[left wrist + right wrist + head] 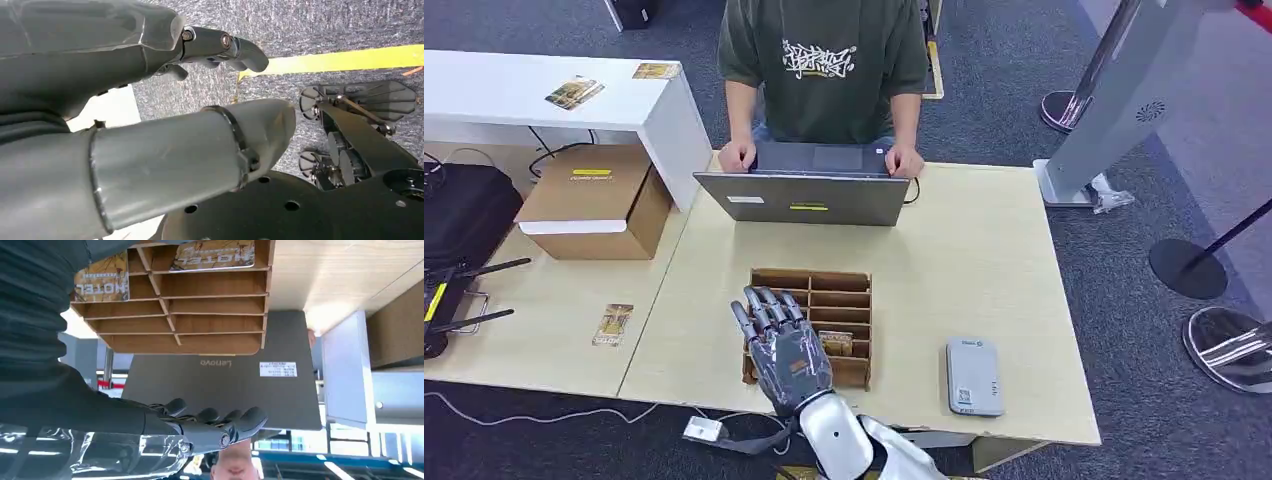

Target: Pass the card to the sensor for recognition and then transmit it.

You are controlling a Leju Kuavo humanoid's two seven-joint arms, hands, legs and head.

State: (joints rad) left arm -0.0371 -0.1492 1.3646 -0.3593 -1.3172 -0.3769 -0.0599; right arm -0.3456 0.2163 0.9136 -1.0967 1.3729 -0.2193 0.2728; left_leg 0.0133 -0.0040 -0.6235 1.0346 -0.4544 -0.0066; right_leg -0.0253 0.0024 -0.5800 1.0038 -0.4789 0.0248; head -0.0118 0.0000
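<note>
A wooden card rack with several slots stands at the middle of the light wood table. My right hand hovers over the rack's left side, fingers stretched out and apart, holding nothing. One hotel card lies in a near slot just right of the hand. The right wrist view shows the rack with two cards in its nearest slots, and my right hand with its fingers extended. The grey card sensor lies flat at the front right. My left hand hangs beside my body over the floor, empty.
A person sits across the table with both hands on an open laptop just behind the rack. A loose card lies on the left table, near a cardboard box. Stanchion bases stand on the floor at right.
</note>
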